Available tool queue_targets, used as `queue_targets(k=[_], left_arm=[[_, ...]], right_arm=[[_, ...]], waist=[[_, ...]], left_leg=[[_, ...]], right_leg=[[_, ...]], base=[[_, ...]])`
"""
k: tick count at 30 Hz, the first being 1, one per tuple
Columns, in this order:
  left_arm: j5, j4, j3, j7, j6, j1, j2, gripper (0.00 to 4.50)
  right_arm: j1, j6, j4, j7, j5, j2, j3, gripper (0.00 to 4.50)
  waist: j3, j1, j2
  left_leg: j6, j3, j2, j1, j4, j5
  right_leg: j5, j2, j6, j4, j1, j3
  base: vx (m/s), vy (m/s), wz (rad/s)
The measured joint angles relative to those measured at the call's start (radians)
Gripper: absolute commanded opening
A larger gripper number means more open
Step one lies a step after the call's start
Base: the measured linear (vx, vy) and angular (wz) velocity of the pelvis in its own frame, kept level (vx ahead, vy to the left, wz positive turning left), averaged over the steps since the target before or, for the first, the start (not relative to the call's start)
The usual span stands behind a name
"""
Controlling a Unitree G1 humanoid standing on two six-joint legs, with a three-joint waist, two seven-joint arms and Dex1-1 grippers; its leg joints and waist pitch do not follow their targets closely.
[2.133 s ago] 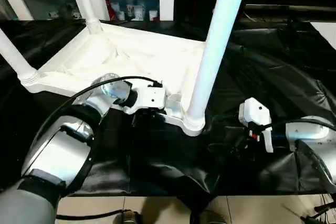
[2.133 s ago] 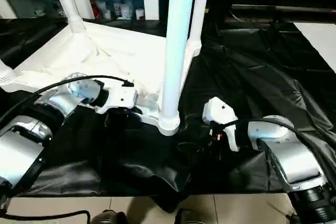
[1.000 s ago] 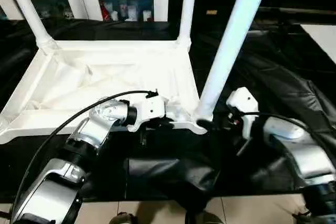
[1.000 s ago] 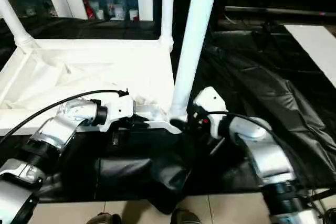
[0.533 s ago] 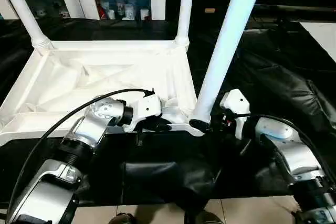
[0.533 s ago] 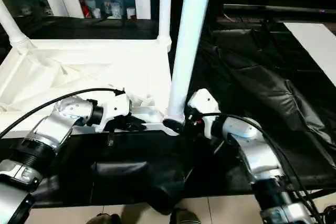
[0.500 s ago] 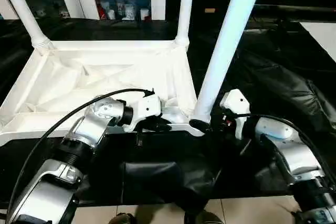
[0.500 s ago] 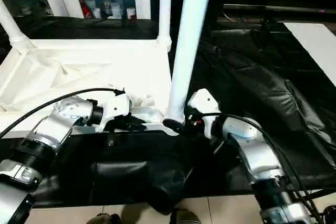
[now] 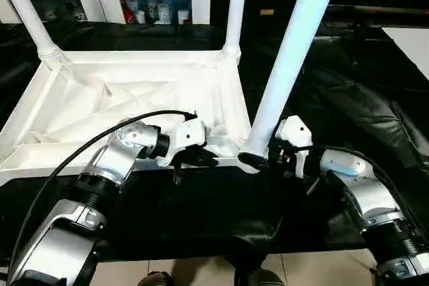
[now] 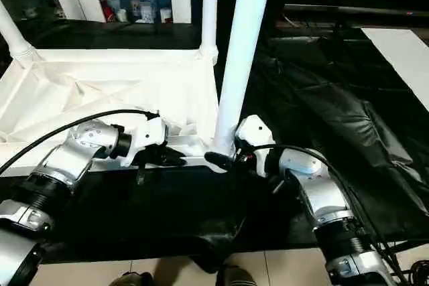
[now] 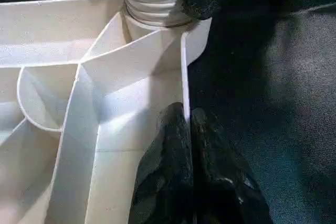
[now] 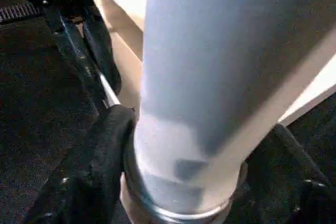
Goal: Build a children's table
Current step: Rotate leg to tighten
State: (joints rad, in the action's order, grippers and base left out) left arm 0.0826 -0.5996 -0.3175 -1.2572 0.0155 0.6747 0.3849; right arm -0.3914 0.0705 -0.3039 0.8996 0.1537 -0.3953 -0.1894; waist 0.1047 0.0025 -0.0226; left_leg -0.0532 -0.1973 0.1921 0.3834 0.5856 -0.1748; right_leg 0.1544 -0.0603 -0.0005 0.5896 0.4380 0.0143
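**Right gripper closes in on the near leg's base**

While the left gripper [image 9: 201,155] stays pinched shut on the front rim of the upturned tabletop [image 9: 100,108], the change of the last second belongs to the other arm. The right gripper [image 12: 184,182] has come in from the black cloth [image 9: 348,98] to the foot of the near leg [image 9: 285,65], and its two black fingers [image 12: 89,171] now stand one on each side of the ribbed base where that leg enters the corner socket [image 11: 157,3]. They are narrowing but not yet tight; whether the pads press the plastic I cannot tell.

The table lies upside down on the cloth-covered bench, ribs upward, with a far-left leg [image 9: 27,11] and a far-right leg [image 9: 236,8] rising from their corners. The near-left corner is cut off at the edge of my sight, so I cannot say whether its leg is in.

To my eye this looks like seating or checking: one gripper steadies the rim, the other grips the leg low, probably to push or twist it home. The leg leans a little, so a hard squeeze could shift the whole tabletop.
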Motion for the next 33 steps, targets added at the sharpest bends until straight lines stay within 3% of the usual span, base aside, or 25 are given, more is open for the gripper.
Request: queue_targets(k=[4,15,20,25,33], left_arm=[[0.000,-0.004,-0.003,-0.004,0.000,0.004,0.001,0.00],[-0.005,-0.008,0.010,0.017,-0.032,0.004,-0.001,0.00],[0.027,-0.081,0.027,0.173,-0.075,0.049,-0.081,0.00],[0.052,-0.166,0.037,0.338,-0.122,0.102,-0.176,0.00],[0.052,-0.200,0.034,0.399,-0.187,0.126,-0.230,0.00]], right_arm=[[0.000,-0.018,-0.013,0.004,0.005,0.000,0.000,2.73],[0.000,-0.026,-0.041,-0.054,0.006,0.042,0.012,2.66],[-0.007,-0.004,-0.097,-0.358,-0.021,0.185,0.081,2.65],[-0.036,0.019,-0.129,-0.656,-0.089,0.296,0.125,2.64],[-0.052,0.036,-0.152,-0.715,-0.106,0.326,0.144,2.64]], waist=[[0.000,-0.001,0.000],[0.000,-0.009,0.000],[-0.002,-0.023,0.000],[-0.004,-0.022,0.002],[-0.005,-0.022,0.007]], left_leg=[[0.000,0.000,0.000,0.000,-0.001,0.000],[0.000,-0.001,0.000,-0.001,-0.005,0.000],[0.000,-0.001,-0.002,-0.002,-0.007,0.000],[0.000,-0.001,-0.003,-0.003,-0.007,0.000],[0.000,0.000,-0.006,-0.011,-0.014,0.000]], right_leg=[[0.000,0.000,0.000,-0.003,0.000,0.000],[0.000,0.000,0.000,-0.007,-0.001,0.000],[0.000,0.000,0.000,-0.014,-0.003,-0.001],[0.001,-0.001,0.001,-0.023,-0.007,-0.001],[0.001,-0.001,0.002,-0.048,-0.023,0.000]], base=[[0.000,0.000,0.00],[0.000,0.000,0.00],[0.000,0.000,0.00],[0.000,0.000,0.00],[0.000,0.000,0.00]])
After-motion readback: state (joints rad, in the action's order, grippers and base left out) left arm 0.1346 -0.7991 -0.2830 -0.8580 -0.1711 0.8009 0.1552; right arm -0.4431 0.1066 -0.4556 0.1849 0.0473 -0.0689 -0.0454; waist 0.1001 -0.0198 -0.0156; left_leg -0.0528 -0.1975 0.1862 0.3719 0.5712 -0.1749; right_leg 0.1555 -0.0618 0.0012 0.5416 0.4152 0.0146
